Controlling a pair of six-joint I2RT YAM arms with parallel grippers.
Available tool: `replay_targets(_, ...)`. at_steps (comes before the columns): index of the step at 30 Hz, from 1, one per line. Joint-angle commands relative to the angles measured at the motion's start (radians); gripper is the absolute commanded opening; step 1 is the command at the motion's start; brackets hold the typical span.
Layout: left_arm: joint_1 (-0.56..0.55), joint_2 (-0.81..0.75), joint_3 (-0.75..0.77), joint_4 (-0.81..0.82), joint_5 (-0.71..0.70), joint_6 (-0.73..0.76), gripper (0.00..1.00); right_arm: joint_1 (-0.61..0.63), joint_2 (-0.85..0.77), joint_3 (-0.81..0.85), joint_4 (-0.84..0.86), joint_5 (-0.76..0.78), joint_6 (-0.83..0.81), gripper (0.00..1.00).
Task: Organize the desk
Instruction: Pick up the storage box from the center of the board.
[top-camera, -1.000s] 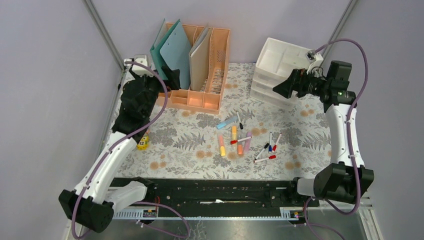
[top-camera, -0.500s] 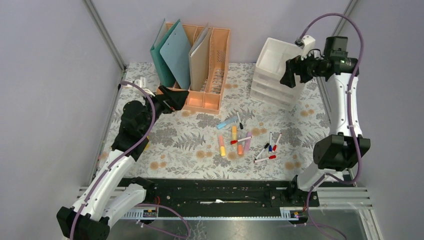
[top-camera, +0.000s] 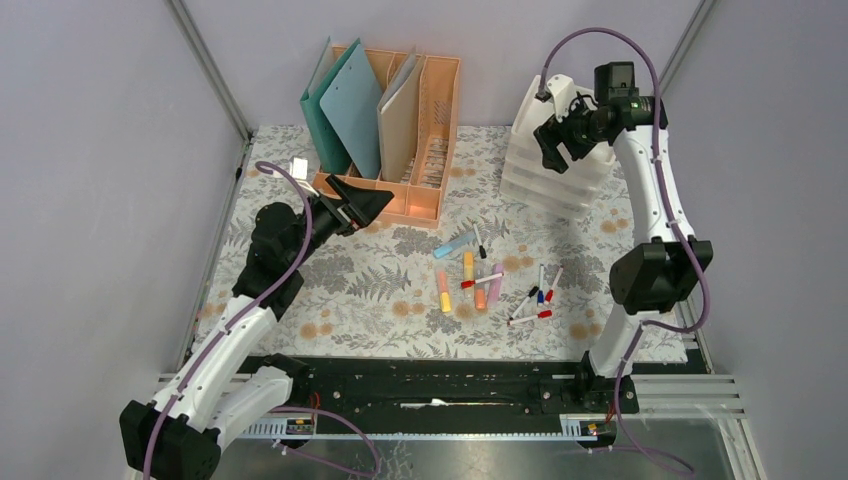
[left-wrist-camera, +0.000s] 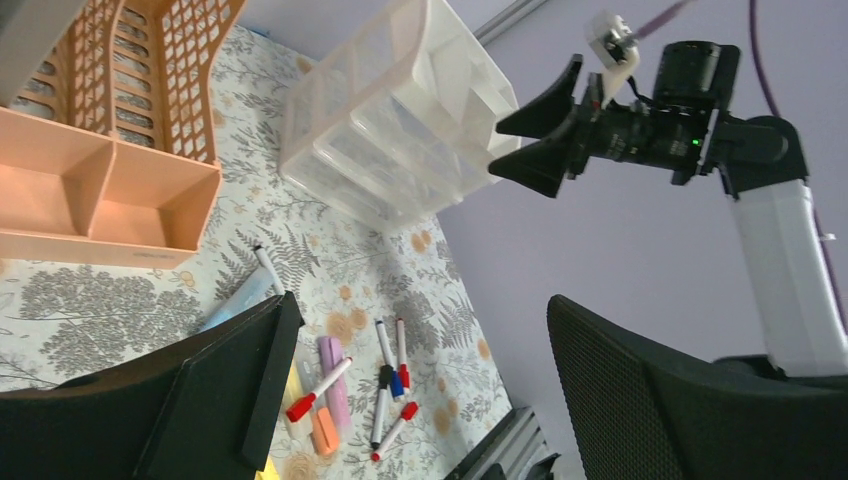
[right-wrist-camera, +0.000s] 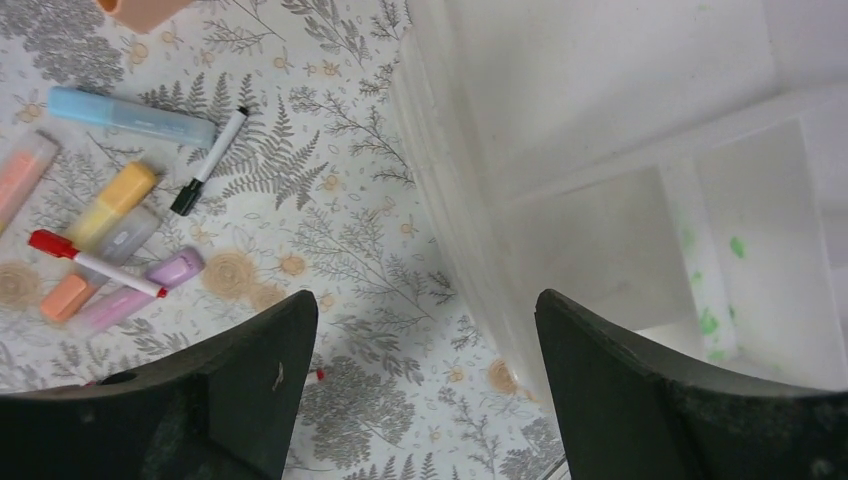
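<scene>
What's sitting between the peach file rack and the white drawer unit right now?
Nothing. Only bare desk cloth separates the file rack and the drawer unit; the top view shows it.

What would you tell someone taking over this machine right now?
Left tool: open, empty, beside the peach file rack.
Right tool: open, empty, above the white drawer unit.
Loose markers and highlighters lie in the middle of the desk; folders stand in the rack.
Done: nothing visibly put away.
Left: probably gather them into storage.
</scene>
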Motion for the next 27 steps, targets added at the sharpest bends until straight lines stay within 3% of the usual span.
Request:
replay_targets(1, 0.003, -0.002, -0.006, 0.081, 0.054, -0.047, 0.99, 0.005, 0.062, 0.083, -0.01, 0.082, -0.058, 0.85)
replay_targets(17, 0.003, 0.08, -0.022, 0.205, 0.126, -0.149, 0.99, 0.006, 0.196, 0.165, -0.049, 0.108, -0.159, 0.62)
replay_targets(27, -0.021, 0.165, -0.026, 0.333, 0.157, -0.215, 0.99, 0.005, 0.221, 0.161, -0.046, 0.119, -0.2, 0.29)
